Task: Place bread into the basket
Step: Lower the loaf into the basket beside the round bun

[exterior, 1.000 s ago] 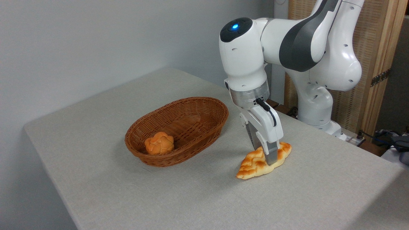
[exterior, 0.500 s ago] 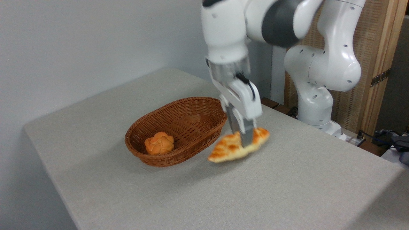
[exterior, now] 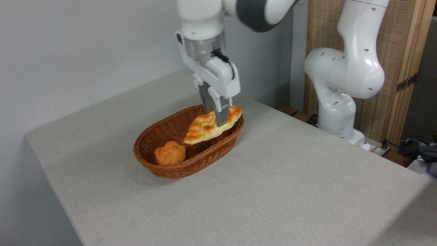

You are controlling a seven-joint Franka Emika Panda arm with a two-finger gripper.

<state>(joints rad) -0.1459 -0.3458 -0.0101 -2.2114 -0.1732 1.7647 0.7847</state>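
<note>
Table (exterior: pixel 273 191): covered in pale grey cloth, bare across the whole near half.
Roll (exterior: pixel 170 153): small, round, orange and knotted, lying inside the near-left end of the basket.
Basket (exterior: pixel 160 169): oval brown wicker with low sides, standing on the left part of the table, long axis running from near-left to far-right.
Bread (exterior: pixel 205 125): long braided loaf, golden-brown on top with pale sides, held in the air over the far-right half of the basket; its lower pointed end tips down toward the roll, its upper end sits over the far rim. Whether it touches the wicker cannot be told.
Fingers (exterior: pixel 221 115): closed on the loaf near its upper end, pointing downward.
Gripper (exterior: pixel 218 118): white body, hanging from the arm above the basket.
Arm (exterior: pixel 341 68): white and grey, its base at the far right edge of the table.
Behind: plain pale wall at left, a wooden woven screen (exterior: pixel 399 51) at right.
</note>
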